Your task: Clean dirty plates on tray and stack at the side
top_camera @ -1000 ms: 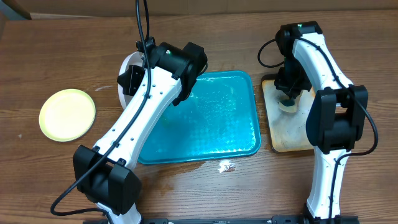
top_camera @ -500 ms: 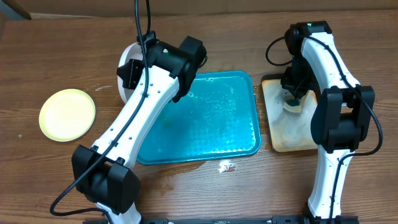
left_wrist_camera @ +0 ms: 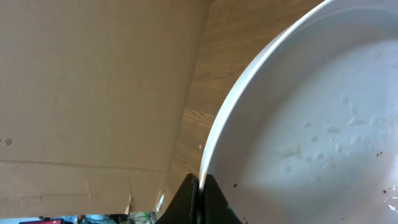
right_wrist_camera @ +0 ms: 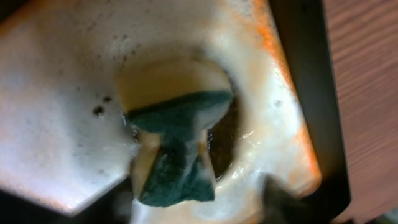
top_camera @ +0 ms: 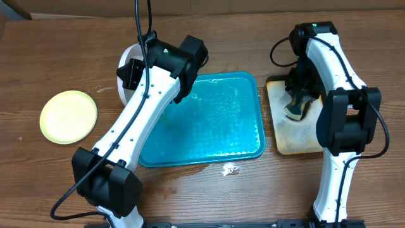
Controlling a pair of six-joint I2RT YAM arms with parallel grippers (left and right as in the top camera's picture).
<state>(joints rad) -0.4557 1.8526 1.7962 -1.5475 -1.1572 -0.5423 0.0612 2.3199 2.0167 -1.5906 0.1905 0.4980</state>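
Left gripper [left_wrist_camera: 200, 186]: fingers pressed onto the rim of the white plate [left_wrist_camera: 311, 118], at the far-left corner of the teal tray [top_camera: 215, 126].
White plate: inner face wet, with small brown specks.
Yellow-green plate [top_camera: 68, 116]: flat on the table [top_camera: 57, 57], well left of the tray.
Teal tray: wet, lying between the two arms.
Right gripper [top_camera: 295, 101]: open above a green-and-yellow sponge [right_wrist_camera: 177, 149] on the foamy beige tray [top_camera: 285, 136].
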